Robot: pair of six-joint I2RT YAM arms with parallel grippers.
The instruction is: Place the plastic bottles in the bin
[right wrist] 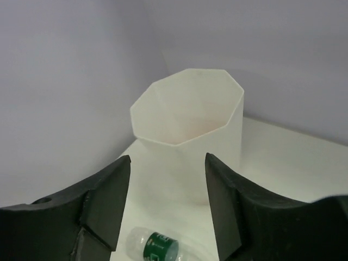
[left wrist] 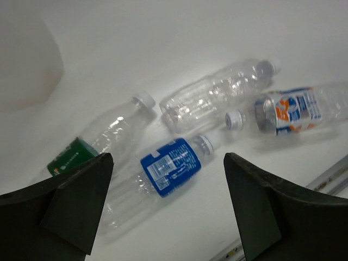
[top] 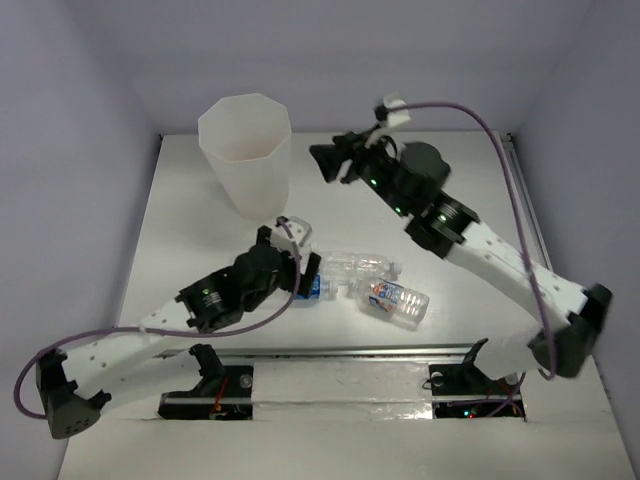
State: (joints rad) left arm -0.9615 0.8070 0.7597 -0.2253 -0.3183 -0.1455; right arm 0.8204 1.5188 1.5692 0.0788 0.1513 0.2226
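Note:
Several plastic bottles lie on the white table. In the left wrist view I see a green-label bottle (left wrist: 92, 148), a blue-label bottle (left wrist: 166, 167), a clear unlabelled one (left wrist: 217, 92) and an orange-blue-label one (left wrist: 296, 111). My left gripper (left wrist: 168, 209) (top: 303, 268) hangs open above the blue-label bottle (top: 318, 288), holding nothing. The bin (top: 245, 150) (right wrist: 187, 122) stands upright at the back left. My right gripper (top: 328, 160) (right wrist: 167, 201) is raised beside the bin's rim, open and empty. Below it lies the green-label bottle (right wrist: 157, 246).
The clear bottle (top: 360, 265) and the orange-blue one (top: 393, 298) lie side by side near the table's front rail (top: 340, 352). Grey walls close in the left, back and right. The bin (left wrist: 24, 60) looms at the left wrist view's upper left.

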